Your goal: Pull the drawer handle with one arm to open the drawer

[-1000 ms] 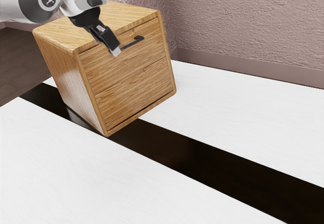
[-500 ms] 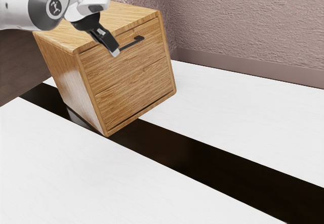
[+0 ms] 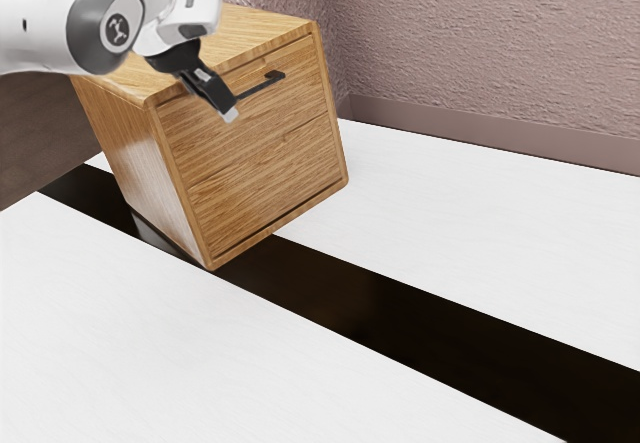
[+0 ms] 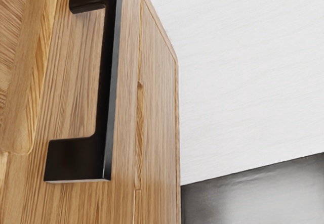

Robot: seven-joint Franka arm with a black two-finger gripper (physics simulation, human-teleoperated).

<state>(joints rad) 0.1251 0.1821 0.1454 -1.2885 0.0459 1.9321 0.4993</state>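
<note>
A wooden cabinet (image 3: 240, 153) with two drawer fronts stands tilted toward the camera at the back of the table. The top drawer (image 3: 262, 103) carries a black bar handle (image 3: 262, 83), seen close up as the handle (image 4: 104, 82) in the wrist view. The drawer front sits about flush with the cabinet. My gripper (image 3: 226, 105) hangs in front of the top drawer, right by the end of the handle on the exterior view's left. It points down toward the exterior view's right. I cannot see whether it grips the bar.
The table is white (image 3: 480, 223) with a wide black strip (image 3: 420, 333) running across it under the cabinet's front corner. A textured pinkish wall (image 3: 480, 33) rises behind. The white tabletop (image 4: 243, 72) lies beyond the cabinet's edge in the wrist view.
My arm has swung a little toward the exterior view's right and the gripper tip has dropped slightly along the drawer front. The cabinet and drawer look unchanged.
</note>
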